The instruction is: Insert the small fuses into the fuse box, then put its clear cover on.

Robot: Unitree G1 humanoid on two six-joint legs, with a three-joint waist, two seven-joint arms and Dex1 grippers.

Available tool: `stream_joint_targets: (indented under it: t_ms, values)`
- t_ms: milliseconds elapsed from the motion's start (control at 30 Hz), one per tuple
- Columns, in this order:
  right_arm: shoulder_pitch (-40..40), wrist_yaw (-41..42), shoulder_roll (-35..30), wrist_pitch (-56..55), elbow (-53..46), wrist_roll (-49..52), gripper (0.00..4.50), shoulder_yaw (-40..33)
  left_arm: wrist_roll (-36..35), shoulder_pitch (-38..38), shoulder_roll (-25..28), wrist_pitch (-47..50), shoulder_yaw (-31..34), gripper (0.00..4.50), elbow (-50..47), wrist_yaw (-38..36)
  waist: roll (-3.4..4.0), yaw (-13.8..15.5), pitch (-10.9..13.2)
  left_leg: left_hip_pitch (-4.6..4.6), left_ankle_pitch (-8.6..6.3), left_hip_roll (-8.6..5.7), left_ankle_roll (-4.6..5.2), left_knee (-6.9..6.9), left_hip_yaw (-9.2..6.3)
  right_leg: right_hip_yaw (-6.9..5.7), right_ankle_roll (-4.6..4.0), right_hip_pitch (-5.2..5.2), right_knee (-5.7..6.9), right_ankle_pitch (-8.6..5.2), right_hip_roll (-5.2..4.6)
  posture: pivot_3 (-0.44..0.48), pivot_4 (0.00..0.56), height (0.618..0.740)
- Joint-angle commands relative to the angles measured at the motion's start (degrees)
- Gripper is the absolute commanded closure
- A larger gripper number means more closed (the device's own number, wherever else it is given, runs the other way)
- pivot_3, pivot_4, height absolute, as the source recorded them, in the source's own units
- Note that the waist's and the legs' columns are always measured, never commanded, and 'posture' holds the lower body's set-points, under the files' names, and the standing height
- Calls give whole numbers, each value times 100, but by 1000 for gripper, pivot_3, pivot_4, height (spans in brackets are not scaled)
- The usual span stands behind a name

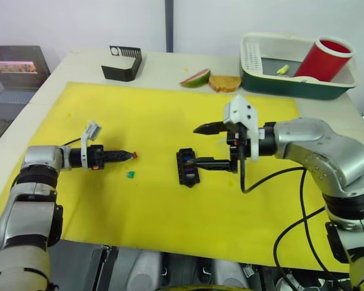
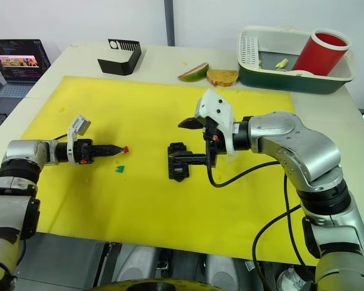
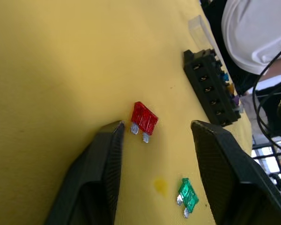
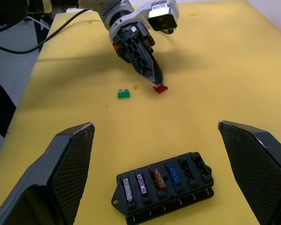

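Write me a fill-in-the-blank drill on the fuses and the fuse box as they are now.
1. The fuse box holds ____ fuses, with two slots empty.
2. The left tool is open around the ____ fuse.
3. The green fuse lies on the ____ mat.
4. The right tool is ____.

Missing words: four; red; yellow; open

No lettering, label or number reads clearly on anything here, and the laptop (image 2: 16, 65) screen far off beyond the left gripper (image 2: 122, 149) shows only a blurred picture strip, nothing legible.
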Motion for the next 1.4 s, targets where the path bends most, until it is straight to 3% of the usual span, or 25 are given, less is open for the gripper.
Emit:
stream_joint_targets:
  t_ms: [33, 67, 167, 967, 1100, 1400]
  values:
    - [-118, 4, 29, -131, -69, -36, 0, -43, 157, 59, -70, -92, -13, 1813, 209, 113, -1, -7, 0, 0, 0, 0, 0, 0, 0, 0, 0, 0, 0, 0, 0, 0, 150, 740]
    - [-115, 13, 27, -149, -62, -48, 0, -38, 171, 62, -74, -120, 1, 1813, 234, 129, -1, -14, 0, 0, 0, 0, 1, 1, 0, 0, 0, 1, 0, 0, 0, 0, 150, 740]
    - [-101, 32, 16, -184, -49, -65, 0, -36, 203, 82, -90, -175, 23, 3161, 249, 129, -1, -31, 0, 1, 0, 2, 1, 1, -1, 0, 0, 0, 1, 0, 2, 0, 150, 740]
    - [-110, -19, 101, -178, -25, -203, 0, 66, 256, -131, -326, -175, 210, 3161, 276, 144, -1, 9, 0, 0, -1, -1, 2, 2, -1, 0, 1, 1, 0, 0, 0, 0, 150, 740]
    - [-96, -14, 92, -182, -44, -217, 0, 90, 268, -103, -340, -214, 255, 4366, 293, 201, -1, 7, 0, 0, -1, -1, 2, 1, -1, 0, 1, 1, 1, 0, 0, 0, 150, 740]
    - [-50, 18, 58, -200, -62, -187, 0, 60, 258, 76, -285, -185, 252, 4366, 90, 161, -1, 0, 0, 0, -1, -1, 2, 1, -2, 0, 1, 1, 2, 0, 0, 0, 150, 740]
